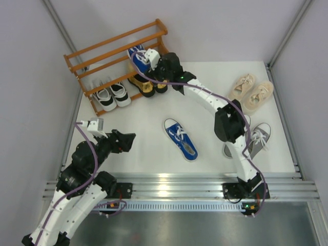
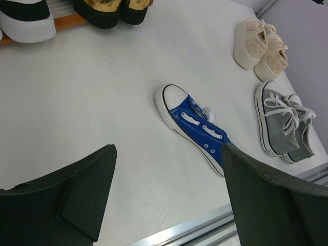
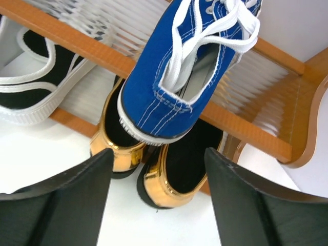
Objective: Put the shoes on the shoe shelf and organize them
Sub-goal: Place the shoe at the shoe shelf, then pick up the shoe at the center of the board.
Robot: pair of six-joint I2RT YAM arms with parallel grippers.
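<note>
Orange-brown wood forms the shoe shelf [image 1: 163, 32], which stands at the far left corner of the white table [image 1: 148, 120] in the top view. On its lowest tier sit the black-and-white sneakers [image 1: 111, 96], and beside them the gold loafers [image 1: 146, 86]. One blue sneaker [image 1: 137, 57] lies on a higher tier above the loafers, and the right gripper [image 1: 156, 64] is just beside its heel. The second blue sneaker [image 1: 181, 139] lies alone in the middle of the table. The beige lace-ups [image 1: 251, 92] are at the far right. The grey sneakers [image 1: 256, 139] are nearer, partly behind the right arm. The left gripper [image 1: 125, 141] hangs over the near left part of the table.

From the left wrist, the left gripper [image 2: 164, 205] has its fingers [image 2: 77, 195] spread wide, with nothing between them. Beyond lie the second blue sneaker [image 2: 197, 128], the grey sneakers [image 2: 284, 123] and the beige lace-ups [image 2: 261, 46].

From the right wrist, the right gripper [image 3: 159, 205] also has its fingers [image 3: 266, 205] spread apart, holding nothing. The blue sneaker [image 3: 179, 77] rests on a slat of the shoe shelf [image 3: 307, 128], its heel overhanging the gold loafers [image 3: 154, 169]. One black-and-white sneaker [image 3: 36, 87] shows at the left.
</note>
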